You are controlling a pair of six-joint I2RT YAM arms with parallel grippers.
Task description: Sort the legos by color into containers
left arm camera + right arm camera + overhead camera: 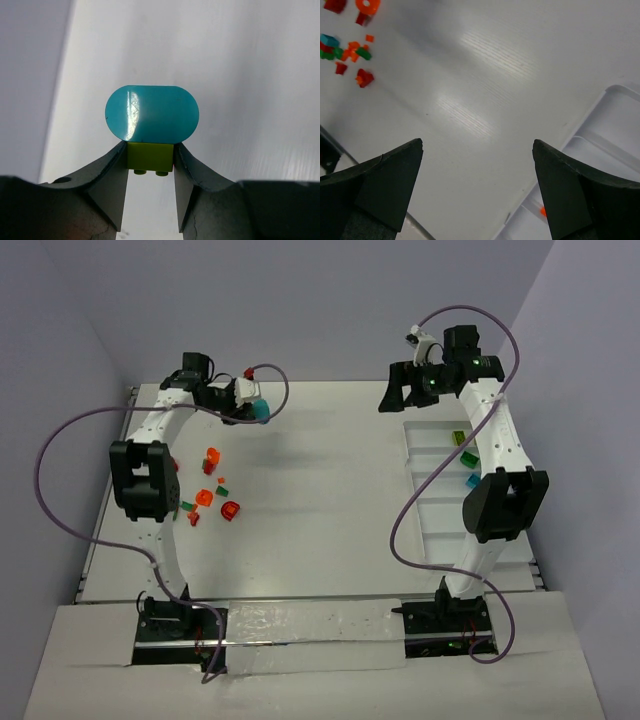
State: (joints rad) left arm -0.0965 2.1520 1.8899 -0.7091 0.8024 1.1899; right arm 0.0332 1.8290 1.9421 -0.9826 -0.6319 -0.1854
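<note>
My left gripper (150,150) is shut on a lime green lego (150,159) that has a teal-blue rounded plate (151,114) stuck to its far side. In the top view this gripper (252,405) hangs above the table's far left with the teal piece (261,410) at its tip. Loose legos (212,490), red, orange and green, lie on the table below it, and show again as a small pile of legos (350,50) in the right wrist view. My right gripper (398,395) (477,144) is open and empty, just left of the far end of the containers tray (430,505).
The tray (615,125) holds a dark green brick (458,437), a lime green brick (467,458) and a teal brick (472,480) in separate compartments, plus an orange piece (542,211). Purple cables loop off both arms. Walls stand close on the left and right.
</note>
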